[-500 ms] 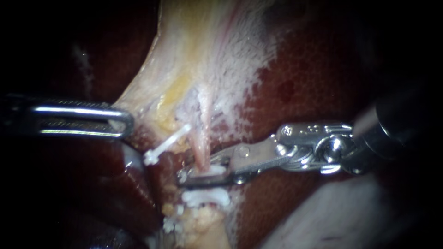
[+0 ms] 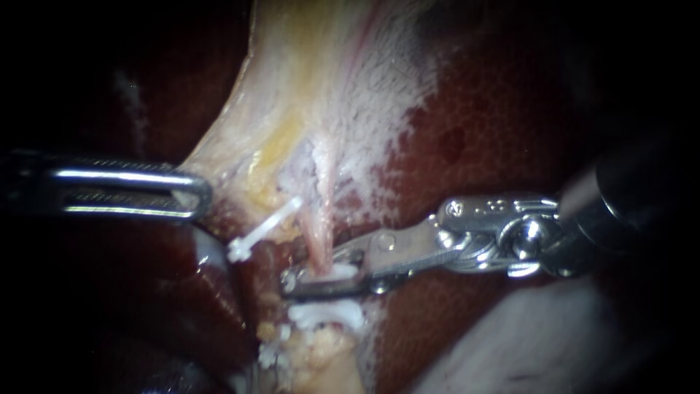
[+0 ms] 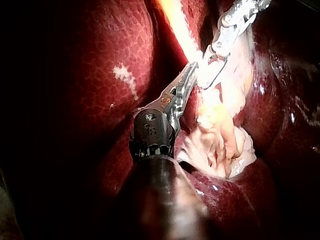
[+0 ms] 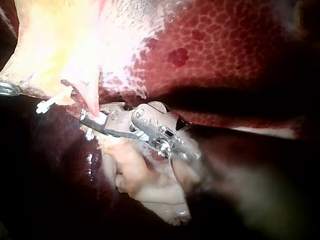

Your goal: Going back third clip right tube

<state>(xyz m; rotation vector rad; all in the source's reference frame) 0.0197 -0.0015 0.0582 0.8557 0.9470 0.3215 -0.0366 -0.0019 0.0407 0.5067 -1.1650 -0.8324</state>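
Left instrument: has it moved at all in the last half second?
No. The left instrument sits where it was, its tip the same gap from the slanted white clip.

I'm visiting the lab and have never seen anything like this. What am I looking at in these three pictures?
This is a surgical robot working on a pig's liver at a bench. The wide picture comes from an endoscope close to the tissue; the other two come from cameras on each arm. The left instrument enters from the left, its pincer shut on pale tissue, pulling it taut. The right instrument has its pincer open around a white clip on a pinkish tube. A second clip sits lower, and a slanted clip lies nearer the left instrument.
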